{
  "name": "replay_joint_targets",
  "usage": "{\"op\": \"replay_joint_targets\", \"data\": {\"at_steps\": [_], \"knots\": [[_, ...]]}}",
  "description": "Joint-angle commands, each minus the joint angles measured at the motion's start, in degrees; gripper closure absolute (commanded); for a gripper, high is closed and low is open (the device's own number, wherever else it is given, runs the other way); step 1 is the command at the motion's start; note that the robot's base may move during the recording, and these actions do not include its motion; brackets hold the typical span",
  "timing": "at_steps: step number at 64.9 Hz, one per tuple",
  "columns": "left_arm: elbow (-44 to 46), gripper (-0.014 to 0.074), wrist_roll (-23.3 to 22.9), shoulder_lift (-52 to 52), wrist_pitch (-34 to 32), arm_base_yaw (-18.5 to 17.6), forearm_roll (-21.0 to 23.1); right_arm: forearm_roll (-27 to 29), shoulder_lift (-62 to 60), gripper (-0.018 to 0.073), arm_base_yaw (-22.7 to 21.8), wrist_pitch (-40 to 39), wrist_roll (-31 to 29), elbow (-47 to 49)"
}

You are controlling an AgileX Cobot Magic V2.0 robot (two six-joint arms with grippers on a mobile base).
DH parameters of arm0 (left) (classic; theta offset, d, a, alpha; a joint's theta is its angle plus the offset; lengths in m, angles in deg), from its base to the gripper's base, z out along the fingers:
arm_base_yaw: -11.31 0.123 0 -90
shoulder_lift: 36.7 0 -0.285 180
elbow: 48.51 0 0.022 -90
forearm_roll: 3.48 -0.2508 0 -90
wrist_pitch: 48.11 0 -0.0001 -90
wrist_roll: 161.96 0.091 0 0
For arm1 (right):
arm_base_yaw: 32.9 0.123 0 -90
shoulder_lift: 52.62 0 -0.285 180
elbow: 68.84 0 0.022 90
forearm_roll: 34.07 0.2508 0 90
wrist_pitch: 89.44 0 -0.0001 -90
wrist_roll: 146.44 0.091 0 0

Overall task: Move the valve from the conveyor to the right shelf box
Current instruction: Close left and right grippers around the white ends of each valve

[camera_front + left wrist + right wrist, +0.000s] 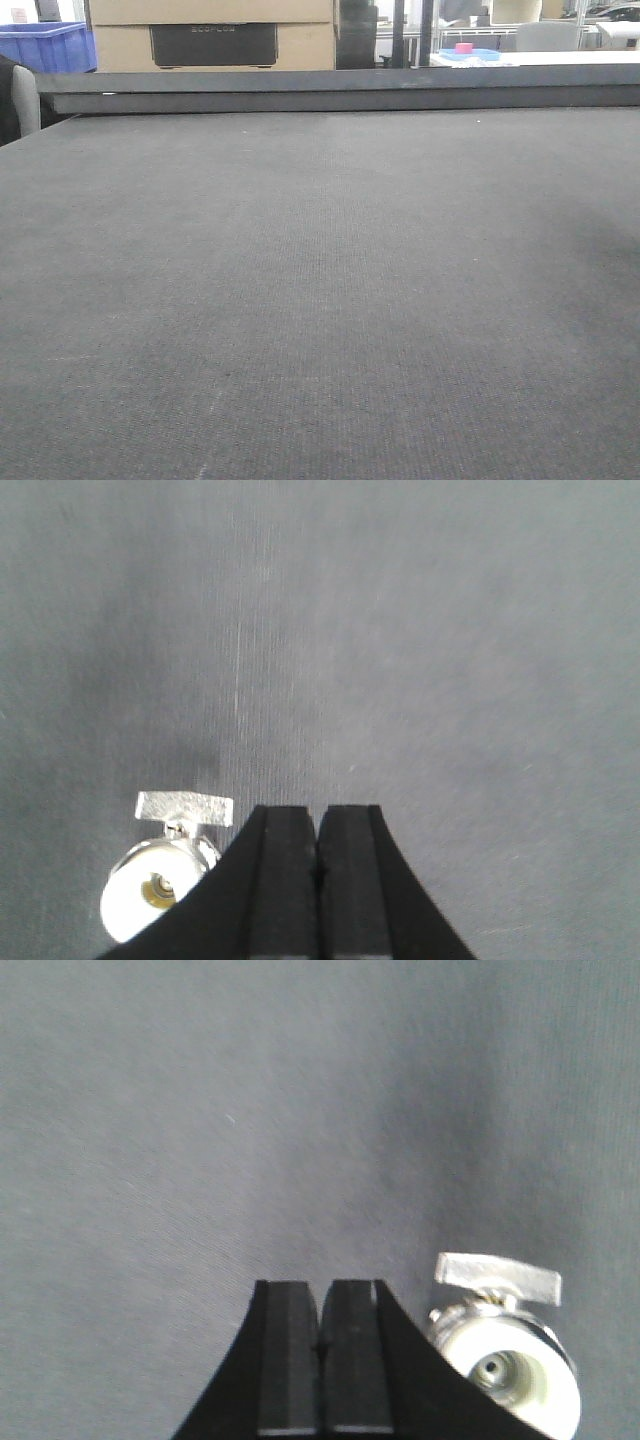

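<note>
Two tools are hanging low over the conveyor point(320, 300), both pointing down at the belt. I judge they are waiting there because the pick is not yet begun.

Starting at the left, the left tool point(318, 818) is pressing its black pads point(285, 880) together with no gap. It is gripping nothing and is not touching the belt, as far as I can tell. A valve point(162, 880) is lying on the belt just beside it, on the left of its wrist view and partly hidden behind the finger. Its flat silver handle is sitting on top and its round port is facing the camera.

Moving right, the right tool point(320, 1298) is likewise holding its pads closed on nothing. A valve point(505, 1365) is lying just beside it on the right, half tucked behind the finger, handle up. Whether the two wrist views are showing one valve or two, I cannot tell.

The front view is catching neither tool nor valve, only belt running to the far rail point(340, 92), with a blue bin point(45, 45) and a carton point(210, 25) beyond. The shelf box is not showing anywhere. The right tool is probably sitting better for a right-hand drop, but it is needing to open wide first.
</note>
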Motion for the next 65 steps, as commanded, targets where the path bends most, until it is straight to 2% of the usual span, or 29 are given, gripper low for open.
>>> {"op": "replay_joint_targets", "data": {"at_steps": [1,6,10,13,22,30,49,65], "knots": [[0.52,0.0707,-0.37,0.93,-0.04,0.05,0.08,-5.21,1.27,0.072,-0.28,0.69,3.74,0.56],[0.52,0.0707,-0.37,1.16,-0.04,0.05,0.08,-11.36,1.26,0.0687,-0.28,0.85,6.98,0.56],[0.52,0.0707,-0.37,1.19,-0.28,0.05,0.08,-13.86,1.26,0.0618,-0.28,1.95,7.38,0.79],[0.52,0.0707,-0.37,1.19,-0.53,0.05,0.08,-14.22,1.26,0.0535,-0.28,3.15,7.38,1.14],[0.52,0.0707,-0.37,1.45,-0.67,0.05,0.08,-14.22,1.26,0.018,-0.28,6.4,7.38,1.14],[0.52,0.0707,-0.37,1.63,-0.67,0.05,0.08,-14.49,1.26,0.0014,-0.28,7.61,7.38,0.74],[0.52,0.0707,-0.37,1.55,-0.67,0.05,0.19,-14.49,3.98,0.0,-0.28,2.7,7.38,-4.06],[0.52,0.0707,-0.37,1.55,-0.14,0.05,0.3,-14.49,10.74,0.0,-0.28,3.31,7.63,-4.2]]}}
